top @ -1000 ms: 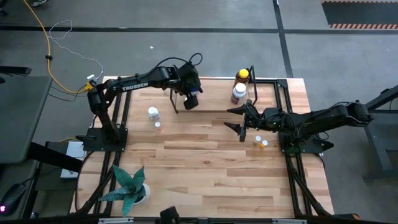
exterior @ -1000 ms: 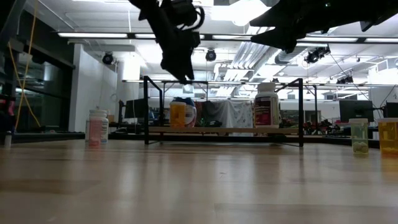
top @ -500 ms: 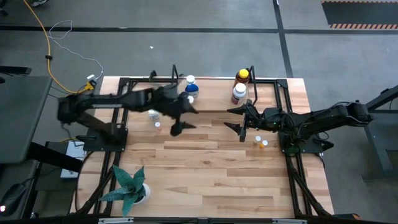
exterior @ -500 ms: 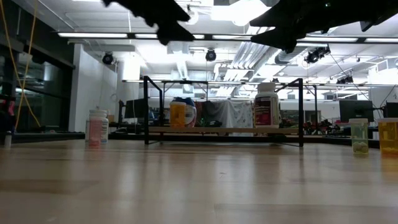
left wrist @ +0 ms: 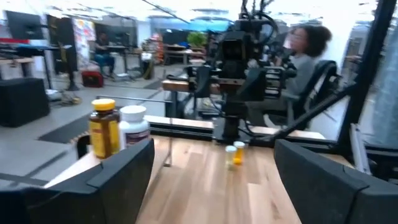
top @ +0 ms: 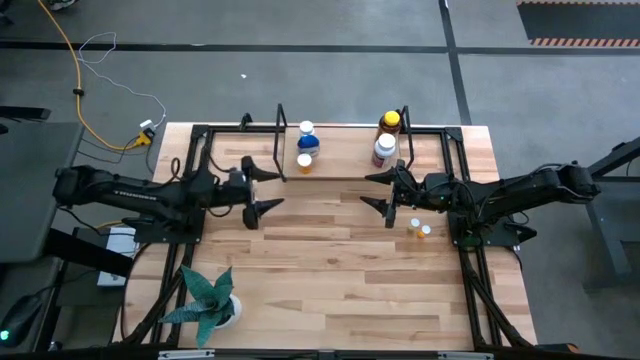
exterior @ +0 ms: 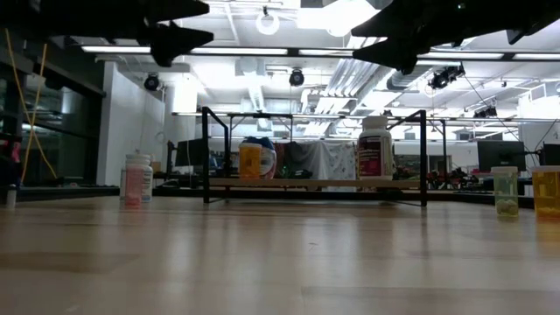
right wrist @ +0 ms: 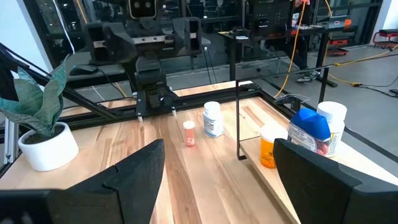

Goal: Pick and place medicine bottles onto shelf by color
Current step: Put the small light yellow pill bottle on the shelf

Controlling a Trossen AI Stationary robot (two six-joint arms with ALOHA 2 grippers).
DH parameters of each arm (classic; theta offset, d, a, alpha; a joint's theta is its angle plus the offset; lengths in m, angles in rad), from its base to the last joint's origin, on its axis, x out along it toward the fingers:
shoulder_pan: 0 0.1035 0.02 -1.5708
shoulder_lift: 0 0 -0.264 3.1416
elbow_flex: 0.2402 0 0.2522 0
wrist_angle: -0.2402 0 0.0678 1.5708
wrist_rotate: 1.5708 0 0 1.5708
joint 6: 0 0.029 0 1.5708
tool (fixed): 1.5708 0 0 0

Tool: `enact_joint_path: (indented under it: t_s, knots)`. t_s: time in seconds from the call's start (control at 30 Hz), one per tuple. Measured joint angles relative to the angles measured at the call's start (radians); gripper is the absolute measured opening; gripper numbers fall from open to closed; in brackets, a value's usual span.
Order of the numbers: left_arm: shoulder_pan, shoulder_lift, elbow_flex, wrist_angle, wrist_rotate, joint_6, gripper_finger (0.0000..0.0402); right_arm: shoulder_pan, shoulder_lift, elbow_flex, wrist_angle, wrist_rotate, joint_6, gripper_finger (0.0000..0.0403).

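Left gripper [top: 262,193], fingers spread and empty, is hovering by the white bottle [right wrist: 212,119] left of the shelf [top: 345,172]; it should descend squarely. Right gripper [top: 385,192], open, is waiting.

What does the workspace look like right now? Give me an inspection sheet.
Surface: wooden table, bare in the middle.
Job's things: shelf holds five bottles: white bottle, blue-capped clear bottle and small orange bottle at its left end, amber bottle and white bottle at its right end. Off the shelf: orange vial and pale greenish vial near the right arm; white bottle and pink vial by the left arm.
Clutter: potted plant at the near left corner.
Grippers: left pincer open, empty, above the table left of the shelf; right pincer open, empty, just right of the shelf's front.
Cables: yellow cable on the floor.
Surroundings: seated person beyond the table.
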Motion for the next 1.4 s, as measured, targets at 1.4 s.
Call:
enact_joint_path:
  t_s: [1.4]
  knots:
    - [0.000,-0.014,-0.015,-0.030,-0.011,0.000,0.0321,0.000,0.000,0.000,-0.036,0.032,0.037,0.0291]
